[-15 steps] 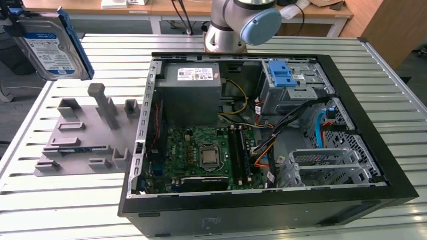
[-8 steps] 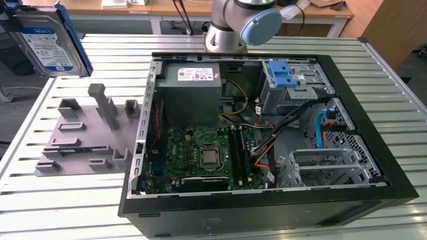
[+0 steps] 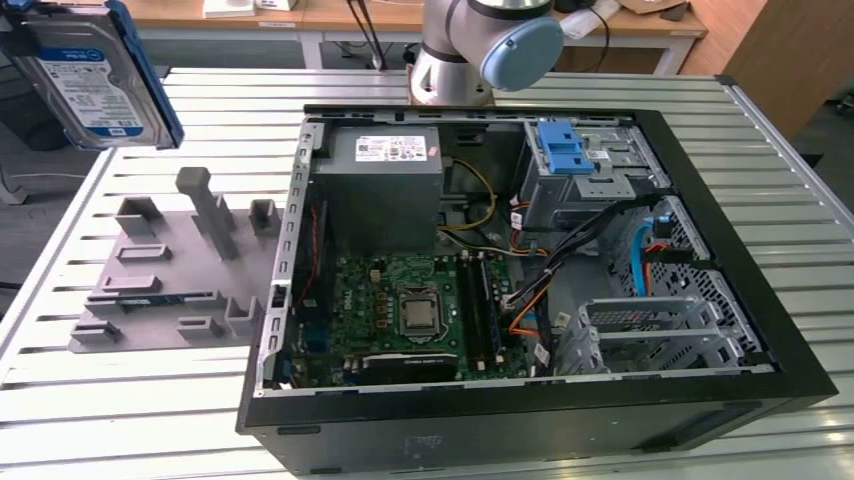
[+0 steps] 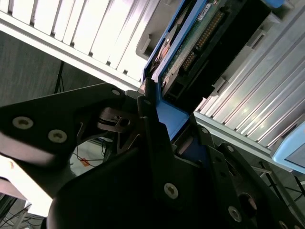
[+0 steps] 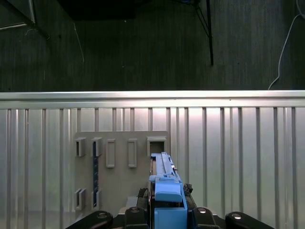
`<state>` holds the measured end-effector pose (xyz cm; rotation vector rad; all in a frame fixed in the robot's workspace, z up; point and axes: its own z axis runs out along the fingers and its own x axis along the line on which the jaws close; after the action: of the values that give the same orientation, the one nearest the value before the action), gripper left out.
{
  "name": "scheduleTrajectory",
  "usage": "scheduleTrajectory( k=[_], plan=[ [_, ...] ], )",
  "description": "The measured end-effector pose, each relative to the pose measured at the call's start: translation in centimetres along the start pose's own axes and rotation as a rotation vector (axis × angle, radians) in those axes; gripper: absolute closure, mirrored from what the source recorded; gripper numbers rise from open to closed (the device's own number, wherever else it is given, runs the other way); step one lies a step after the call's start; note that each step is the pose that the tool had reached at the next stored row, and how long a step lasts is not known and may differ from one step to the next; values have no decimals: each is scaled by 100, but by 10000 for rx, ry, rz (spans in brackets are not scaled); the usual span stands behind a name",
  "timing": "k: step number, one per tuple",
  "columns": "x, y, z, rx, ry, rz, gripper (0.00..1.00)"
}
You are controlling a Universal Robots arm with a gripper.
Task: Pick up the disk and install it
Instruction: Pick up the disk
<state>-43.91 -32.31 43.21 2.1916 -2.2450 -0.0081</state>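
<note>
At the top corner on the exterior view's left, the disk (image 3: 94,85) hangs in the air, clear of the table, tilted, with its white-and-blue label facing the camera and its blue carrier frame around the edges. In the second wrist view the gripper (image 4: 169,119) has its black fingers (image 4: 148,112) clamped on the blue frame, with the disk's green circuit board (image 4: 200,28) turned toward the lens. The first wrist view shows the disk (image 5: 164,174) edge-on over a grey fixture plate (image 5: 121,162) with upright slots.

That plate (image 3: 167,270) lies on a slatted aluminium table (image 3: 134,400), just beside an open computer case (image 3: 534,440) that lies on its side. Inside the case are a grey power-supply box (image 3: 380,165), a green motherboard (image 3: 400,300), a metal bay topped by a blue latch piece (image 3: 563,148), and a metal drive cage (image 3: 654,330) near the front.

The arm's base (image 3: 481,50) stands at the table's far edge. Behind it are wooden benches (image 3: 334,15); beyond the table's rim the floor (image 5: 143,43) is dark, with cables.
</note>
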Motion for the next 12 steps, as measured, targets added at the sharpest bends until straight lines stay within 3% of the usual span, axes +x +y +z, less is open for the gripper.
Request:
scheduleTrajectory(
  k=[5, 6, 12],
  plan=[
    [-1, 0, -20, -1, 1, 0, 64],
    [-12, 1, -140, 0, 0, -1, 64],
    [-15, 1, -170, -1, 1, 0, 64]
  ],
)
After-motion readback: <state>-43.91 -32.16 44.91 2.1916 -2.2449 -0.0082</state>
